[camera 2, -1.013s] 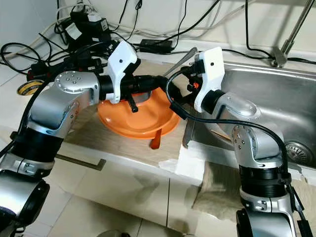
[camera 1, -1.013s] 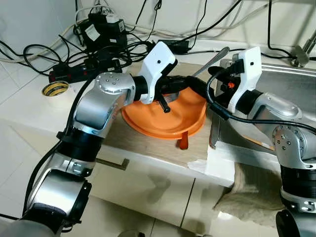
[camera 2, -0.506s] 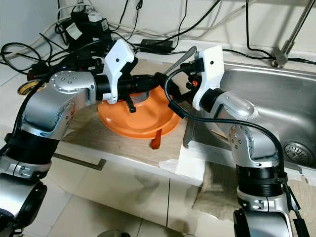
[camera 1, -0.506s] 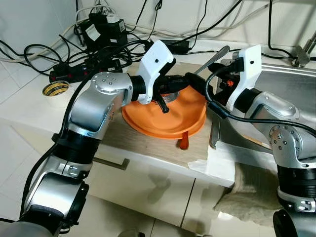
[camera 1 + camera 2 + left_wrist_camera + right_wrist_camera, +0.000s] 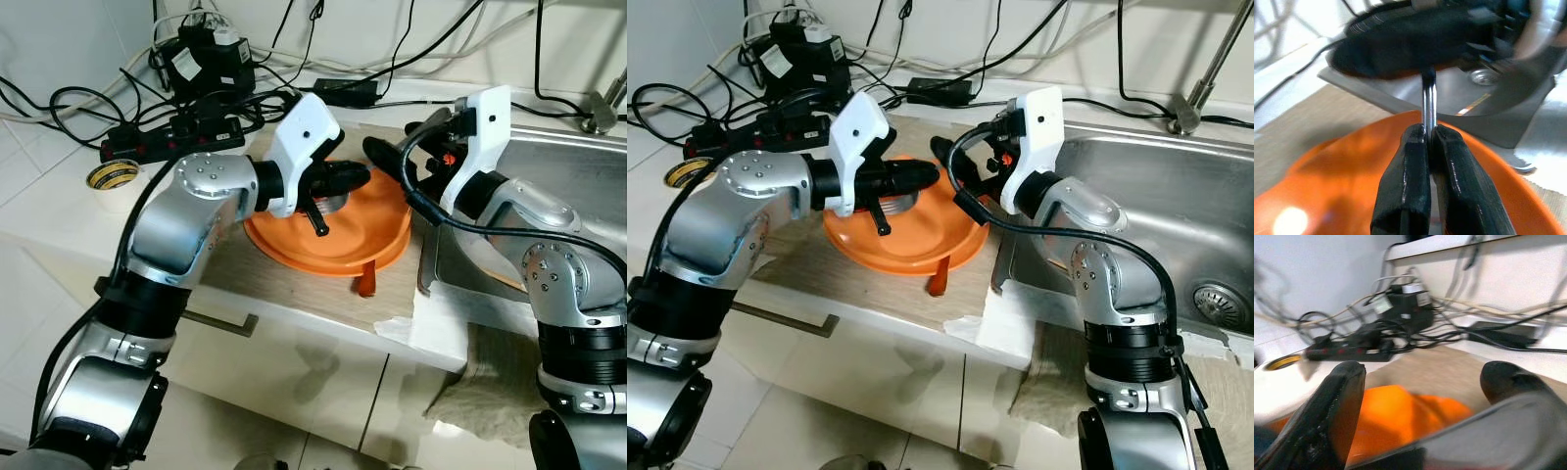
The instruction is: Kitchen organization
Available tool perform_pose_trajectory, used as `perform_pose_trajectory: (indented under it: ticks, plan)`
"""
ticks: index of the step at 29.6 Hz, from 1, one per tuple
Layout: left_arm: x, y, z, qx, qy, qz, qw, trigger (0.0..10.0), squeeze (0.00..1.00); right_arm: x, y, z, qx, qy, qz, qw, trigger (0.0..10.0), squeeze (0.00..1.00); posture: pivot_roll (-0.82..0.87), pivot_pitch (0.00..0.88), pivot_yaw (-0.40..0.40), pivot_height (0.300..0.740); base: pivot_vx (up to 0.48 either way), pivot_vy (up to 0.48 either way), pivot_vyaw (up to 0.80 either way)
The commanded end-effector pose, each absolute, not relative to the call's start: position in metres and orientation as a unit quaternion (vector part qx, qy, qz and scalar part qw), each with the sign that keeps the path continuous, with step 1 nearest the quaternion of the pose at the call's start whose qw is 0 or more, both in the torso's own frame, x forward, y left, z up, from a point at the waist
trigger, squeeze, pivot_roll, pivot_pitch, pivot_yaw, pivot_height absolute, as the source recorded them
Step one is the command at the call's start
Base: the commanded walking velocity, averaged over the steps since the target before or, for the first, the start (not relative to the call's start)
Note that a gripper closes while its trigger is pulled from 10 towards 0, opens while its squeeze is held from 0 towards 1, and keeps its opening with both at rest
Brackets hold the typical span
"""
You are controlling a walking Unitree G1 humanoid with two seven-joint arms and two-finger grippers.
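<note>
left gripper (image 5: 1429, 147) pinches a fork (image 5: 1428, 105) over the orange bowl (image 5: 333, 230) — right gripper (image 5: 1425, 396), spread wide, close by; they could collide.

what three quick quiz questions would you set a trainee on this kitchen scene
1. True or false: the left gripper has its fingers shut on a thin metal utensil handle.
2. The wide orange plastic bowl sits: A in the steel sink; B on the beige counter beside the sink; C on the floor.
3. Fill in: the right gripper, near the bowl's rim, has its fingers ___.

Key: 1 true; 2 B; 3 open.
</note>
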State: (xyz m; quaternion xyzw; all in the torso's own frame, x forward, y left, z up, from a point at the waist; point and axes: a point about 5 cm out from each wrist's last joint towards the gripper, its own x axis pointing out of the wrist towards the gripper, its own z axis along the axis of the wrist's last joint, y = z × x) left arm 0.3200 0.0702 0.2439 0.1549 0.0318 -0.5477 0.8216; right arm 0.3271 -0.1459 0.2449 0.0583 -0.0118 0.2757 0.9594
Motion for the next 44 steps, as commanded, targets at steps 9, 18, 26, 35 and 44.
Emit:
perform_pose_trajectory:
  ticks: [9, 18, 26, 35, 44]
  plan:
    - [0.305, 0.061, 0.256, 0.157, 0.003, -0.596, 0.788, 0.0, 0.0, 0.332, -0.155, 0.242, 0.071, -0.006, 0.235, 0.969, 0.0, 0.0, -0.05, 0.0, 0.079, 0.74, 0.0, 0.0, 0.0]
    - [0.31, 0.063, 0.259, 0.156, 0.002, -0.584, 0.796, 0.0, 0.0, 0.332, -0.154, 0.241, 0.075, -0.007, 0.234, 0.969, 0.0, 0.0, -0.05, 0.0, 0.082, 0.74, 0.0, 0.0, 0.0]
    - [0.316, 0.064, 0.265, 0.153, -0.009, -0.569, 0.808, 0.0, 0.0, 0.332, -0.156, 0.242, 0.076, -0.009, 0.228, 0.971, 0.0, 0.0, -0.05, 0.0, 0.081, 0.74, 0.0, 0.0, 0.0]
    - [0.318, 0.065, 0.262, 0.16, -0.005, -0.566, 0.809, 0.0, 0.0, 0.336, -0.163, 0.249, 0.08, -0.033, 0.2, 0.976, 0.0, 0.0, -0.05, 0.0, 0.084, 0.74, 0.0, 0.0, 0.0]
    - [0.321, 0.066, 0.26, 0.166, -0.002, -0.557, 0.814, 0.0, 0.0, 0.344, -0.181, 0.261, 0.09, -0.072, 0.134, 0.984, 0.0, 0.0, -0.05, 0.0, 0.081, 0.74, 0.0, 0.0, 0.0]
